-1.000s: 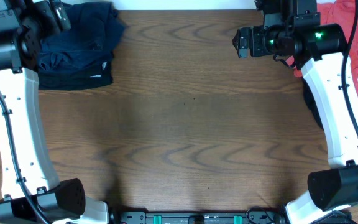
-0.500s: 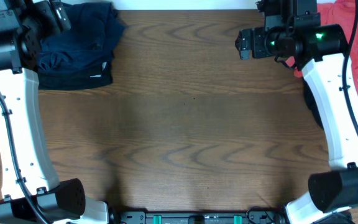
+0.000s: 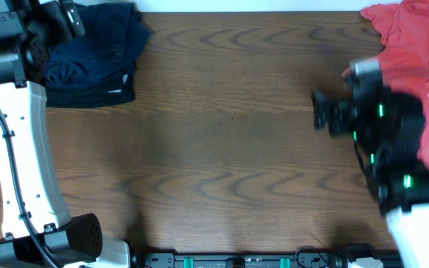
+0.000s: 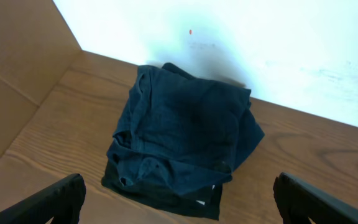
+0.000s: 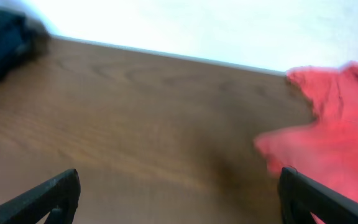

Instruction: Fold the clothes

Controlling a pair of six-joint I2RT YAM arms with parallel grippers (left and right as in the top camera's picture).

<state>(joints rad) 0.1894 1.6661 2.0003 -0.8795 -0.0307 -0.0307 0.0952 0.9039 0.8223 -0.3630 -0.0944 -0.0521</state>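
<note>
tabletop [image 3: 229, 149] holds navy shorts [image 4: 185, 137] before left gripper [image 4: 179, 194].

a dark brown wood-grain counter [image 3: 222, 149] spreads wide, its grain running in long wavy bands. along its far edge stands a plain white wall [image 4: 278, 50] carrying a tiny red mark [image 4: 190, 32]. at the far left a tan panel [image 4: 17, 56] meets it. light is soft and even

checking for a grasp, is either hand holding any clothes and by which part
Nothing is held. The left hand stands open near the navy pile, and the right hand is open over the table beside the red T-shirt.
</note>
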